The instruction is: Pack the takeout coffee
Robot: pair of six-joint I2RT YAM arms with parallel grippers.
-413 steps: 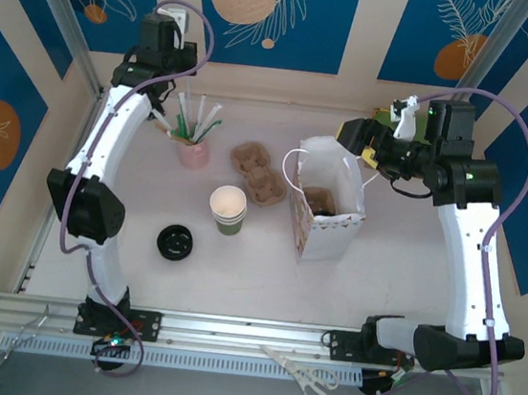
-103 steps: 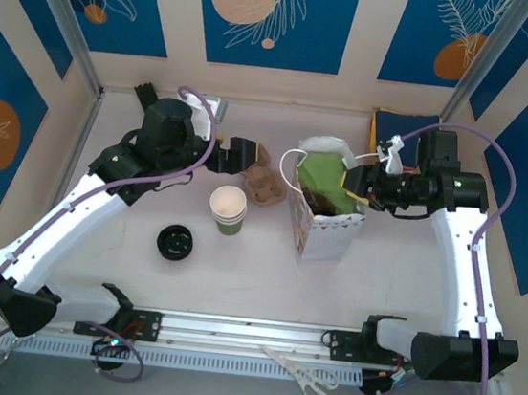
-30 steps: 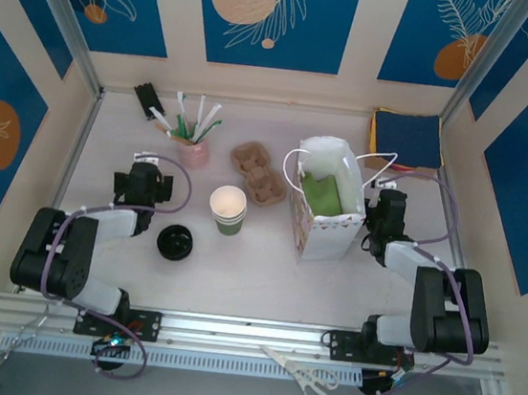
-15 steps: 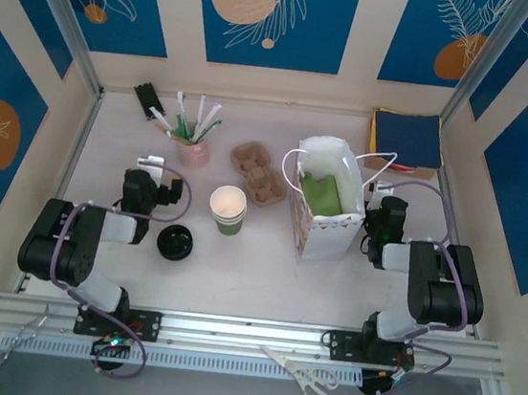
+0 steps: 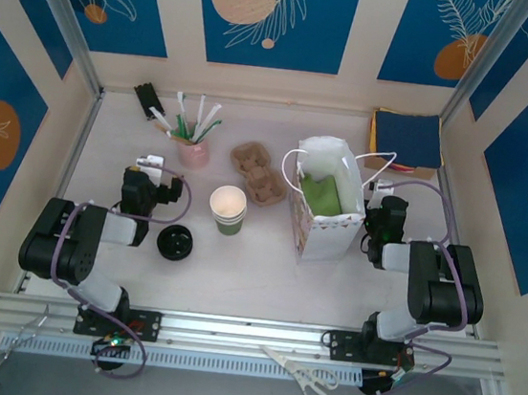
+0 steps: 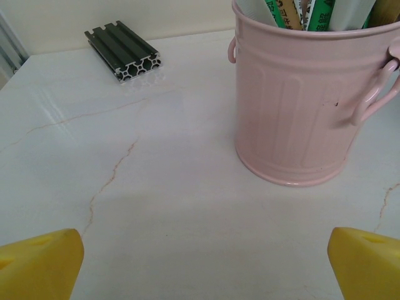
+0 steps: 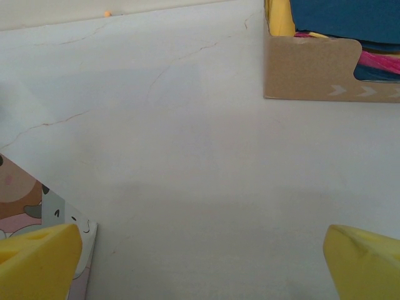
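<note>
Both grippers stand wide apart and hold nothing: the left gripper (image 5: 143,175) sits low over the marble-look table (image 5: 234,281) with its arm folded near the base, and in its wrist view the yellow fingertips (image 6: 37,262) sit at the two bottom corners with bare tabletop between them. Ahead of it, slightly to the right, stands a pink metal bucket (image 6: 294,100) holding straws and paper-wrapped sticks, and farther off lies a short black aluminium profile (image 6: 123,51). The right gripper (image 5: 384,205) is just beside the right wall of the white paper bag (image 5: 323,226), likewise spread with nothing between its yellow fingertips (image 7: 37,259); a patterned corner of the bag shows at the left of its wrist view, and a cardboard box of blue napkins (image 7: 325,69) lies ahead. The bag stands upright with its mouth open, and a green item (image 5: 322,193) shows inside. Whether that is the takeout coffee cannot be told from above. Left of the bag are a stack of lidless green cups (image 5: 228,209), a brown pulp cup carrier (image 5: 259,171) and a lone black lid (image 5: 175,242).
</note>
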